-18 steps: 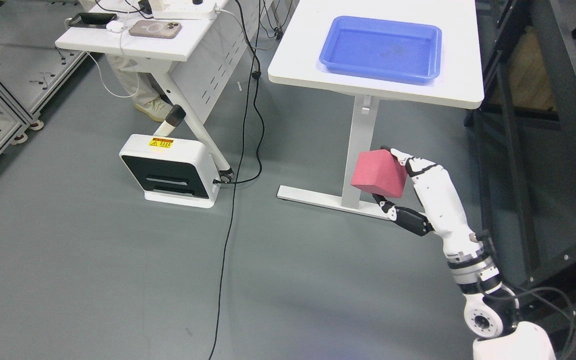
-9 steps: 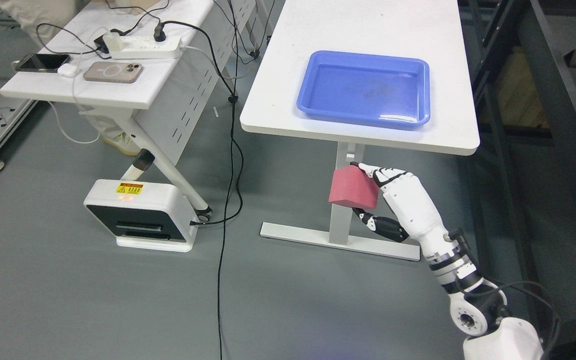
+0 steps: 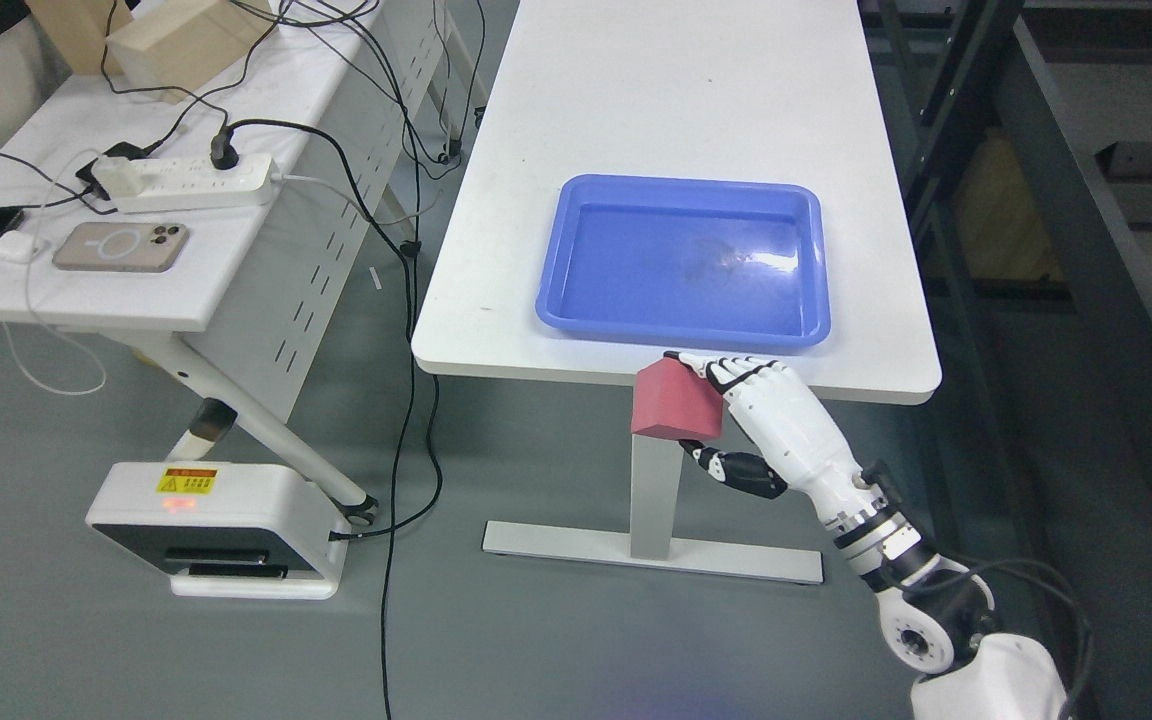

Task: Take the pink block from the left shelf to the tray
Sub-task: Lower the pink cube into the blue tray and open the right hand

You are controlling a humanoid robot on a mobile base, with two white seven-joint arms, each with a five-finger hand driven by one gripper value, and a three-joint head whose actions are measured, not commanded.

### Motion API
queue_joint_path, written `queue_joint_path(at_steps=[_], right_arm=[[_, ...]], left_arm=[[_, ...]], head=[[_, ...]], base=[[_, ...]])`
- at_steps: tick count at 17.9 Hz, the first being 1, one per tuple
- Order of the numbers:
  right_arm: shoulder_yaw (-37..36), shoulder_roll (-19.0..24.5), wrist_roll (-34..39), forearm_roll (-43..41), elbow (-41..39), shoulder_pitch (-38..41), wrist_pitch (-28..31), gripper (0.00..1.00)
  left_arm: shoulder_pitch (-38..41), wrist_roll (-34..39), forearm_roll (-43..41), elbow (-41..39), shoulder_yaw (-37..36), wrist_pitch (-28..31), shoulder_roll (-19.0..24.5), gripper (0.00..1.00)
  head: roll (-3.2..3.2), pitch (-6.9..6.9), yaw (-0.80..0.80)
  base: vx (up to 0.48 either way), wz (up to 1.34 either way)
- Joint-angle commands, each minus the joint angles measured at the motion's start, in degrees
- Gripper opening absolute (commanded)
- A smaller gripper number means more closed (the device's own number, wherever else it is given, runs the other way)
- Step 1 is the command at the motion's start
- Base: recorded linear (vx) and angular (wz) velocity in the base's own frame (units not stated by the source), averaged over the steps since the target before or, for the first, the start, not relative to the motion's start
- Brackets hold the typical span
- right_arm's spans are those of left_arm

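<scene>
Now one right hand (image 3: 766,420) grips one pink block (image 3: 674,402) beside one tray (image 3: 686,262).

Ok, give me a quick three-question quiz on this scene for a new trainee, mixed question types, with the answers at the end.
1. True or false: the pink block already lies inside the blue tray.
2. Multiple choice: where is the block in the picture? A) on the floor B) held just off the near edge of the white table, in front of the tray C) on the left desk by the phone
3. Fill in: the block is gripped by the ___ robot hand.

Key: 1 false; 2 B; 3 right. The tray holds nothing yet, and the left robot hand is out of view.
</scene>
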Motion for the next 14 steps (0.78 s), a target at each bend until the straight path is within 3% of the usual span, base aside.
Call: queue_joint_path(at_steps=[1, 14], right_arm=[[3.1, -1.0, 1.4, 0.3, 0.1, 0.6, 0.3, 0.03], [5.5, -1.0, 4.9, 0.3, 0.0, 0.7, 1.1, 0.03]], left_arm=[[-1.7, 0.0, 0.0, -1.0, 0.0, 0.0, 1.0, 1.0], [-1.8, 0.0, 0.0, -1.0, 0.0, 0.0, 1.0, 1.0]], head=[[0.0, 0.0, 0.0], [0.0, 0.01, 0.0]], base=[[0.279, -0.14], [0.26, -0.11]])
